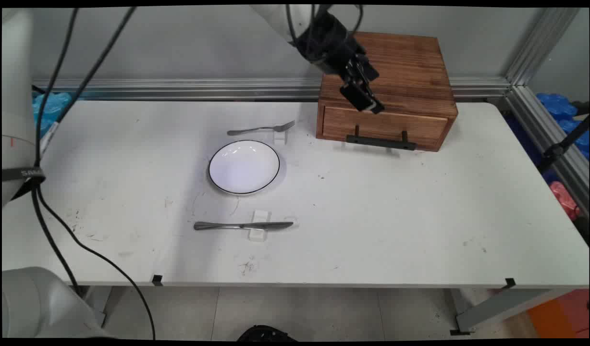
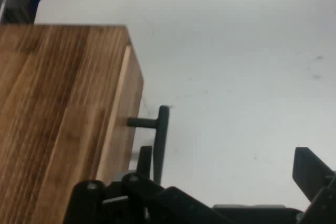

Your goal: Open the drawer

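**Hovering over the drawer box**

The wooden drawer box (image 1: 388, 91) sits at the white table's (image 1: 420, 216) far edge. My gripper (image 1: 367, 98) hangs above its front, fingers spread, empty. The black handle bar (image 1: 381, 141) lies crosswise just below them.

The box (image 1: 396, 77) is brown wood with lines in it. The plate (image 1: 244, 166) is white and shiny. The fork (image 1: 261, 128) and knife (image 1: 242, 225) are shiny metal.
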### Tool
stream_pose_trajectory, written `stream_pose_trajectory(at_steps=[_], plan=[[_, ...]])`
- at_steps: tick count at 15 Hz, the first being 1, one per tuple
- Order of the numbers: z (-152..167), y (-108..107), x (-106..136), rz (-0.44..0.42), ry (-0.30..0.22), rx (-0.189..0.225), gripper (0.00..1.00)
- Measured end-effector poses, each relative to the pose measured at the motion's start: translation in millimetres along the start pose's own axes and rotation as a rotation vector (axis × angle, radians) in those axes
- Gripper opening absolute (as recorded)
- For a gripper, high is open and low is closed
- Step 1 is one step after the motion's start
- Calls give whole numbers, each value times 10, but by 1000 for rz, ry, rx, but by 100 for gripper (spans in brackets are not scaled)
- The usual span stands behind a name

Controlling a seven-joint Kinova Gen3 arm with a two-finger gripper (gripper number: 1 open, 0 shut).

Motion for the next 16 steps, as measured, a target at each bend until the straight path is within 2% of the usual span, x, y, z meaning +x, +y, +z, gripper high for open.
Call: stream_pose_trajectory(at_steps=[8,12,16], plan=[[656,-102,-137,52,-137,12,100],[886,-153,-147,78,-175,14,100],[1087,-157,-92,87,-199,-1,100]])
